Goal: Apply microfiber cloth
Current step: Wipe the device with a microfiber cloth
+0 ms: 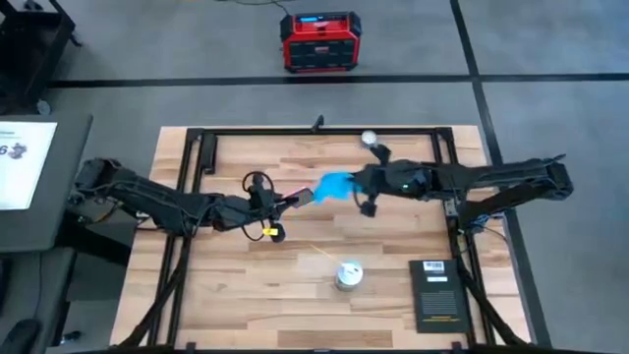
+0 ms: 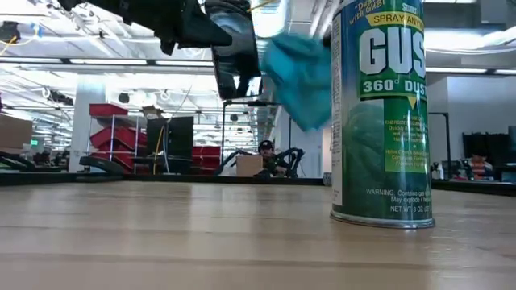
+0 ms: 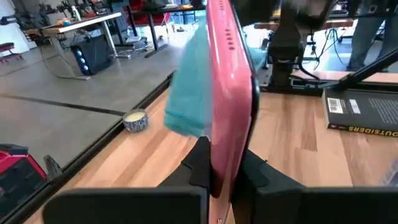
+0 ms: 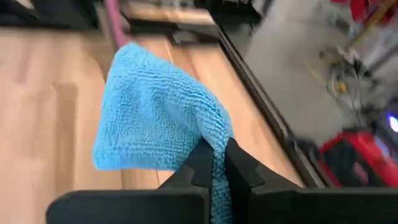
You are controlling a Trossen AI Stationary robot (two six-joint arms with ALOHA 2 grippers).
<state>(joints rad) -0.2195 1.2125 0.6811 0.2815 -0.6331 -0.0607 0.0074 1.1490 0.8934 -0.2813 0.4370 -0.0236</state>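
High view: the left gripper (image 1: 295, 201) is clamping the phone (image 1: 306, 197) above mid-table; the right gripper (image 1: 356, 184) is pinching the microfiber cloth (image 1: 335, 186), which is hanging just beyond the phone's far end; a black booklet (image 1: 436, 292) with a white label is lying near the spray can (image 1: 348, 276)

Low view: the cloth (image 2: 300, 76) is hanging in the air beside the phone (image 2: 236, 52); the can (image 2: 381, 113) is reading "SPRAY AN", "GUS", "360° DUS"

Left wrist view: fingers are squeezing the pink phone (image 3: 227, 93) edge-on, cloth (image 3: 190, 87) behind it; the booklet's spine (image 3: 364, 114) is reading "OUTSIDERS"

Right wrist view: fingers (image 4: 203, 163) are closing on a corner of the draping cloth (image 4: 155, 113)
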